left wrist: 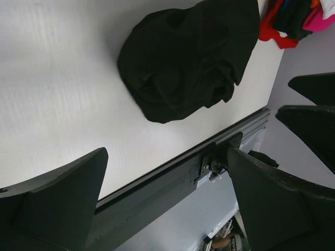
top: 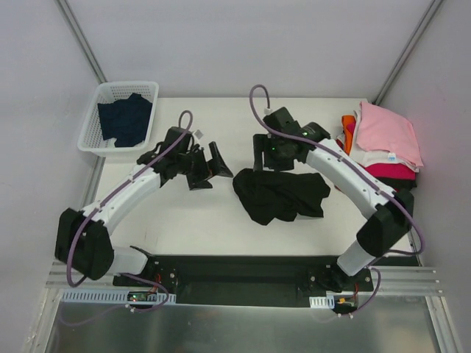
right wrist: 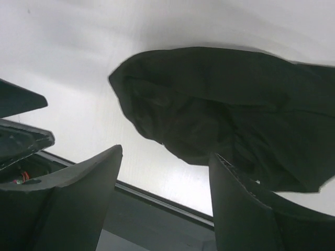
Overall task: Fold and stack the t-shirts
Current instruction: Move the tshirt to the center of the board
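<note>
A black t-shirt point(top: 280, 195) lies crumpled in a heap at the middle of the table, and also shows in the left wrist view point(left wrist: 188, 57) and the right wrist view point(right wrist: 220, 115). My right gripper point(top: 263, 162) point(right wrist: 165, 151) hovers just above the heap's far-left edge, open, with nothing between its fingers. My left gripper point(top: 212, 175) point(left wrist: 166, 151) hangs wide open to the left of the heap, apart from it. A pile of t-shirts point(top: 386, 136) sits at the right edge, pink on top. A dark navy t-shirt point(top: 126, 118) lies in the basket.
A white plastic basket point(top: 92, 125) stands at the table's far left corner. The pile at the right shows orange point(top: 346, 129) and magenta point(top: 390, 170) layers beneath the pink. A black rail point(top: 243, 268) runs along the near edge between the arm bases.
</note>
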You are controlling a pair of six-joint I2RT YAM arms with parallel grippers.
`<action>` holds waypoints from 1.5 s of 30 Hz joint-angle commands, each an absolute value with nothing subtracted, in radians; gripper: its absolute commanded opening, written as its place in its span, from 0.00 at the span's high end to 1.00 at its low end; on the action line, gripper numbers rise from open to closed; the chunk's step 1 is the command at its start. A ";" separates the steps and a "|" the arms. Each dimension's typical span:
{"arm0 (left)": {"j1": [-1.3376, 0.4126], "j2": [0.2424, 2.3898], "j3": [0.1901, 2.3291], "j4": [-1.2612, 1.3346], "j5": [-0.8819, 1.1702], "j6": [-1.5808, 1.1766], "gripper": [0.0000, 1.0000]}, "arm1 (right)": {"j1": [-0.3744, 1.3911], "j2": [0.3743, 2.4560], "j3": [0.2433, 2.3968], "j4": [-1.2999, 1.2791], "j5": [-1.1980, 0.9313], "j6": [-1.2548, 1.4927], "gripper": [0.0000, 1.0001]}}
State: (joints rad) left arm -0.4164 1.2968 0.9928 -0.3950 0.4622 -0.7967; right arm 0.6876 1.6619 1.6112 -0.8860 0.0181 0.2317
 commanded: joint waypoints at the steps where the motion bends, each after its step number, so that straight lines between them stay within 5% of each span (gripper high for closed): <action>1: -0.514 1.454 1.107 -0.336 0.443 -0.767 0.01 | 0.649 1.546 1.491 -0.939 0.114 0.278 0.30; 17: -0.670 1.525 1.101 -0.382 0.245 -0.940 0.02 | 0.658 1.445 1.195 -0.865 0.100 0.350 0.34; 34: -0.733 1.549 1.104 -0.380 0.110 -1.249 0.03 | 0.686 1.510 1.204 -0.815 0.103 0.364 0.36; 45: -0.752 1.698 1.241 -0.374 0.093 -1.270 0.22 | 0.684 1.430 1.170 -0.847 0.161 0.374 0.37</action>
State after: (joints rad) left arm -0.7403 1.6512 1.1576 -0.3805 0.1184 -1.2476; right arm 0.6807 1.4940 1.1717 -0.8200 0.1154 0.3580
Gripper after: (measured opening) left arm 0.811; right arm 0.629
